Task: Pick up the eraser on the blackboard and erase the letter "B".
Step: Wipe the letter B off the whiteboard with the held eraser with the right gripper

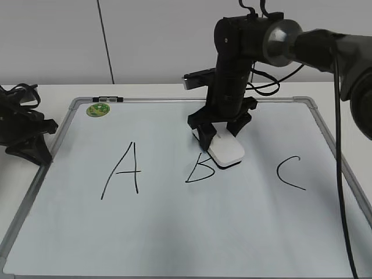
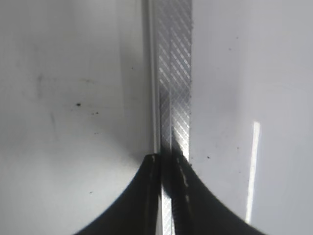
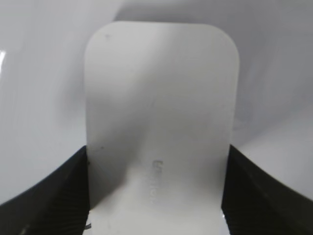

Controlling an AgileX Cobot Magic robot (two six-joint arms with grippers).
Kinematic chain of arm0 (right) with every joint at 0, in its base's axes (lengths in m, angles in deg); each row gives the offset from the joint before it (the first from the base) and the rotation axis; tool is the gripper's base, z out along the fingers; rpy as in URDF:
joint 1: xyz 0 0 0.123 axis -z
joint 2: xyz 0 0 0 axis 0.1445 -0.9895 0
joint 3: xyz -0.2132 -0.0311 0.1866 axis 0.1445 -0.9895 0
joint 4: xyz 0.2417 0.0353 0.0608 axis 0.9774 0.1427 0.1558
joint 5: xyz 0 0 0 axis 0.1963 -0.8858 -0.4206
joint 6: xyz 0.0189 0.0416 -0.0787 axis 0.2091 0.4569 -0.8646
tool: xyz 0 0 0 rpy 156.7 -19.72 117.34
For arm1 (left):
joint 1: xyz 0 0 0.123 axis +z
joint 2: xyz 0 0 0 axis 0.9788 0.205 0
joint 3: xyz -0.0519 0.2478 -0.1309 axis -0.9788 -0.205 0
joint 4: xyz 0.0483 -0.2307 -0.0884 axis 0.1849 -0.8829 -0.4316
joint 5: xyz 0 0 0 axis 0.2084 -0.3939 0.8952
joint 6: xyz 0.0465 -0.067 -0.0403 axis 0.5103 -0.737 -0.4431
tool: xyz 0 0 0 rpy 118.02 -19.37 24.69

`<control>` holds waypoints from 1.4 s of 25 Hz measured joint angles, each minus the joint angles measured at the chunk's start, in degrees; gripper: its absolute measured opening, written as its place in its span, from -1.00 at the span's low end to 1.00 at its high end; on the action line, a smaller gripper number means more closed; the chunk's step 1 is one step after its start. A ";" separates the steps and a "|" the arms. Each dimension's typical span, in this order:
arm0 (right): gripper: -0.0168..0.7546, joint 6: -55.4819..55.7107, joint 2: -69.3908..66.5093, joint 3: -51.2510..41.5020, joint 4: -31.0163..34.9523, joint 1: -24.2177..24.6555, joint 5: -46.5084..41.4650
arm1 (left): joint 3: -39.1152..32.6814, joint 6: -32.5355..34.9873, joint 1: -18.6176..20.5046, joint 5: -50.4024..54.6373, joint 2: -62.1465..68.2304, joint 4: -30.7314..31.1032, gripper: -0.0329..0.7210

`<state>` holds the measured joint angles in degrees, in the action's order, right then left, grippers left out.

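The white eraser [image 1: 226,153] lies flat on the blackboard [image 1: 174,232], a white board with a grey frame. It covers the upper right edge of the black letter "B" [image 1: 196,168]. My right gripper [image 1: 220,135] is shut on the eraser from above. In the right wrist view the eraser [image 3: 161,98] fills the space between the two black fingers of my right gripper [image 3: 156,164], with faint grey lettering on top. My left gripper [image 1: 32,142] rests off the board's left edge, and in the left wrist view it [image 2: 167,164] is shut and empty over the metal frame [image 2: 173,73].
A black "A" [image 1: 123,170] is left of the "B" and a black "C" [image 1: 290,172] is right of it. A round green sticker [image 1: 97,109] sits at the board's far left corner. The right arm's cables hang behind it.
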<state>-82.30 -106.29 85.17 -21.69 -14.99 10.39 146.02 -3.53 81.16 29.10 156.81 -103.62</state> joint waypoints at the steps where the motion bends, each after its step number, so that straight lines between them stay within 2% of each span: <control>1: 0.44 0.00 -0.24 0.14 0.00 0.00 -0.15 | 0.00 0.00 0.00 0.00 0.00 0.00 -0.84; 9: 0.44 -0.67 -0.60 0.56 0.92 -0.54 -0.51 | 0.00 0.00 0.00 0.00 0.00 0.00 -0.84; 19: 0.44 -0.88 -0.83 0.77 0.00 -7.58 1.06 | 0.00 0.00 0.00 0.00 0.00 -0.10 -0.83; 25: 0.44 0.17 -0.62 0.77 0.42 -8.32 1.16 | 0.00 0.00 0.00 0.00 0.00 -0.10 -0.83; 29: 0.44 0.17 1.48 -1.77 2.12 -9.51 1.28 | 0.00 0.00 0.00 0.00 0.00 -0.24 -0.84; 35: 0.44 0.17 9.04 -9.25 -1.14 -9.76 1.28 | 0.00 0.00 0.00 -0.10 0.00 -0.24 -0.84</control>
<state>-82.13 -97.25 75.92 -22.83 -24.75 11.67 146.02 -3.53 81.16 28.99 156.81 -103.85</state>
